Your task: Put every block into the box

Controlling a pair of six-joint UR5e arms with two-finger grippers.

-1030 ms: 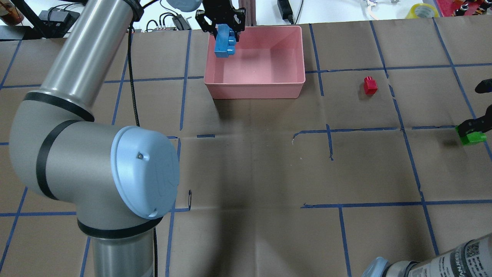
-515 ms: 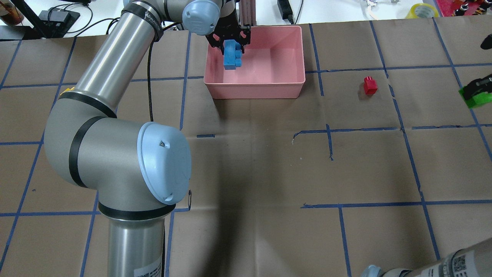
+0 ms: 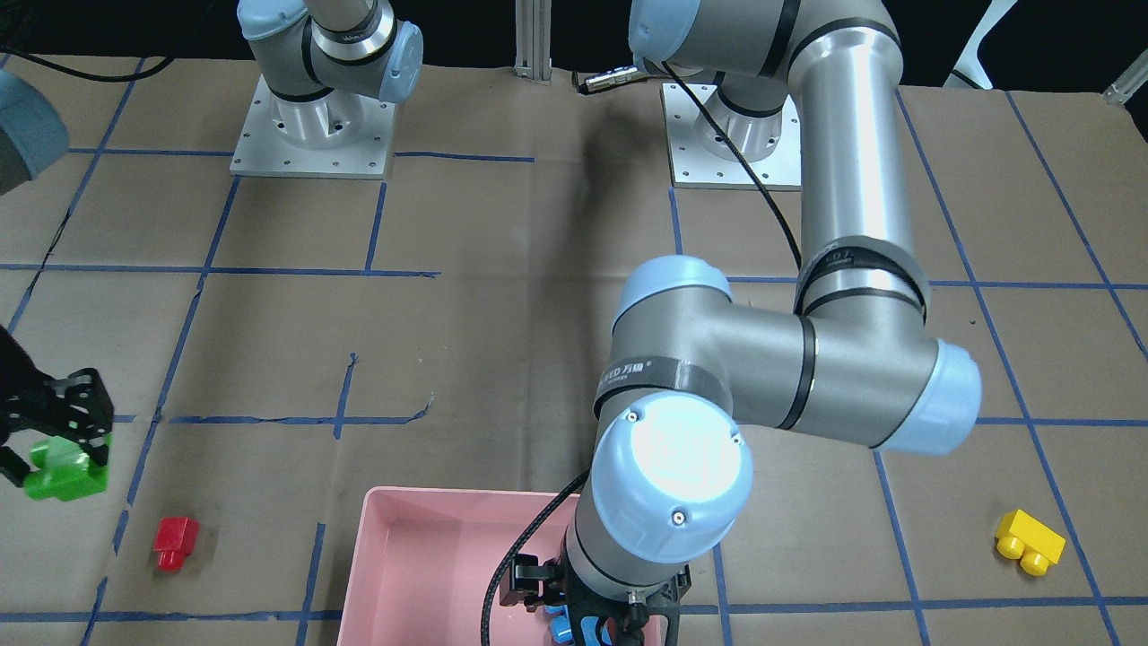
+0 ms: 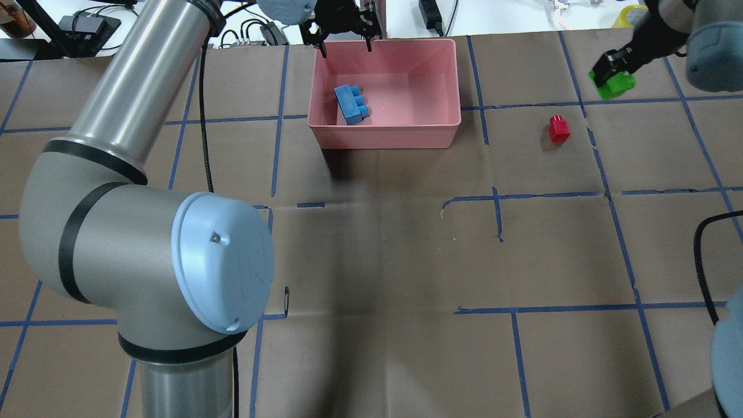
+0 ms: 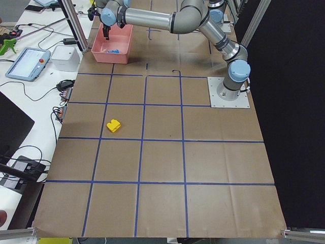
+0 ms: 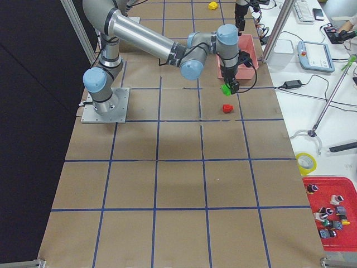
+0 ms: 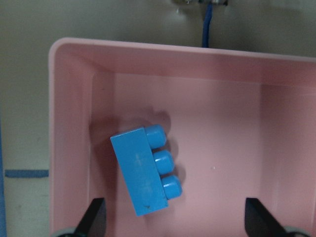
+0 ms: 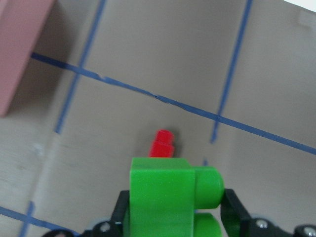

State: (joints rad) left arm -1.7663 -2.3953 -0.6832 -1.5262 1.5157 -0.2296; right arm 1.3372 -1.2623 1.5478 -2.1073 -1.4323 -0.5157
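Note:
The light-blue three-stud brick (image 4: 352,104) lies on its side in the left part of the pink box (image 4: 383,137), also in the left wrist view (image 7: 143,170). My left gripper (image 4: 344,45) hangs open and empty above the box's far left rim. My right gripper (image 4: 612,71) is shut on the green brick (image 4: 614,85) and holds it in the air right of the box, beyond the red brick (image 4: 559,128). The right wrist view shows the green brick (image 8: 165,192) with the red brick (image 8: 162,143) below it. The yellow brick (image 3: 1029,541) lies alone on the table on my left side.
The table is covered in brown paper with blue tape lines (image 4: 499,215). My left arm's elbow (image 4: 174,255) looms large over the near left. A yellow tape roll (image 4: 633,14) and cables lie beyond the far edge.
My left gripper has opened, dropped the blue brick into the box and still hangs at the same height, above the far rim. My right gripper has carried the green brick from the right edge farther away and toward the box.

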